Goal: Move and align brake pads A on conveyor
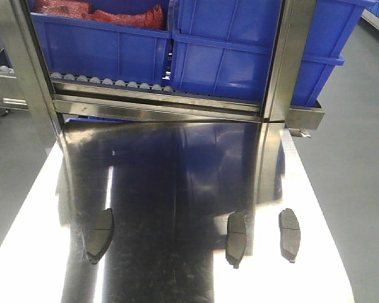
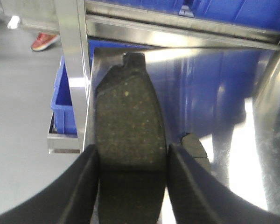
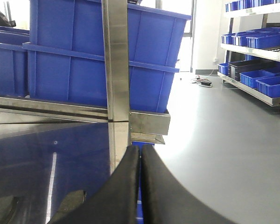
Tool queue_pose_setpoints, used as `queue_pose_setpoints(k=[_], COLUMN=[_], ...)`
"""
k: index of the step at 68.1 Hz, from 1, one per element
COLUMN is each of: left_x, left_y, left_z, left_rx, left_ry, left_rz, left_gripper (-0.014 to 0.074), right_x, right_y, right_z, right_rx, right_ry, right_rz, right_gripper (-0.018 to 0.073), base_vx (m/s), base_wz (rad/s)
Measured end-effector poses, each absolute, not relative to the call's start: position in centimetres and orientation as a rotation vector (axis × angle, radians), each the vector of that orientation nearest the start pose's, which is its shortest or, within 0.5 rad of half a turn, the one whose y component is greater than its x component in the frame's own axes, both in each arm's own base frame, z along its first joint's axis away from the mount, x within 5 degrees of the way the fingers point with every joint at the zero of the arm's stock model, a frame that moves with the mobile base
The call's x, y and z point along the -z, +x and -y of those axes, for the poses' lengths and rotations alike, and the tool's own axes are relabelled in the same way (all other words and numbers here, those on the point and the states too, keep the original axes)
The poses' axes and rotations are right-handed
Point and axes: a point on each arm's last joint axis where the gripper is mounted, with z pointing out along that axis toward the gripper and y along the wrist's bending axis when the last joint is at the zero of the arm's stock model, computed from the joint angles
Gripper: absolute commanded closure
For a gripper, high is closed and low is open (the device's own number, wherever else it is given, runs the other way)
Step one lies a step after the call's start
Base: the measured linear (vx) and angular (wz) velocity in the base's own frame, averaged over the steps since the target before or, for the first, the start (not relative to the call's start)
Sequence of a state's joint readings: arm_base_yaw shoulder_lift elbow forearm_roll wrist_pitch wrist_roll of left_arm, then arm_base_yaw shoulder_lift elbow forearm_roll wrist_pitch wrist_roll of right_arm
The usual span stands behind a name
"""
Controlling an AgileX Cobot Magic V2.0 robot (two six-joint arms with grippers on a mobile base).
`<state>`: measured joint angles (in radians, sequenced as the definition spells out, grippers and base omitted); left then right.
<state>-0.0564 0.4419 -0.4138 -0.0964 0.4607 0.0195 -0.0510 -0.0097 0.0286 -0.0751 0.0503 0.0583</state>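
Note:
Three brake pads lie lengthwise on the shiny steel tabletop (image 1: 177, 164): a left pad (image 1: 100, 235), a middle pad (image 1: 237, 238) and a right pad (image 1: 290, 234). In the left wrist view my left gripper (image 2: 132, 154) is shut on a grey speckled brake pad (image 2: 128, 112), its black fingers (image 2: 86, 177) pressed against both long edges. Another pad (image 2: 196, 147) lies just right of it. My right gripper (image 3: 140, 151) is shut with nothing between its fingers, at the table's right edge, and a pad (image 3: 72, 203) lies low to its left. The conveyor is at the table's far end. Neither gripper shows in the front view.
A steel roller rack (image 1: 158, 104) holding blue bins (image 1: 240, 57) closes the far end of the table. Its upright posts (image 1: 289, 63) stand at the table's far corners. Grey floor (image 3: 224, 154) drops away on the right, with shelves of blue bins (image 3: 261, 46) beyond.

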Motion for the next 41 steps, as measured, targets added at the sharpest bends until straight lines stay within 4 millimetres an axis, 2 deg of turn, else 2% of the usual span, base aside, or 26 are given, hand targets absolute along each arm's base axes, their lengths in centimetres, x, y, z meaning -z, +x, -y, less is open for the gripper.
queue_pose_setpoints(k=[41], left_x=[-28.11], left_y=[8.87], left_z=[0.90], left_rx=[0.124], left_ry=[0.019], left_rz=[-1.961], left_gripper=[0.0602], right_x=[-19.95], right_y=[5.68], right_z=[0.32], right_rx=[0.056], right_ry=[0.030], right_rz=[-1.553], right_gripper=[0.0571], base_vx=[0.00], base_wz=[0.00])
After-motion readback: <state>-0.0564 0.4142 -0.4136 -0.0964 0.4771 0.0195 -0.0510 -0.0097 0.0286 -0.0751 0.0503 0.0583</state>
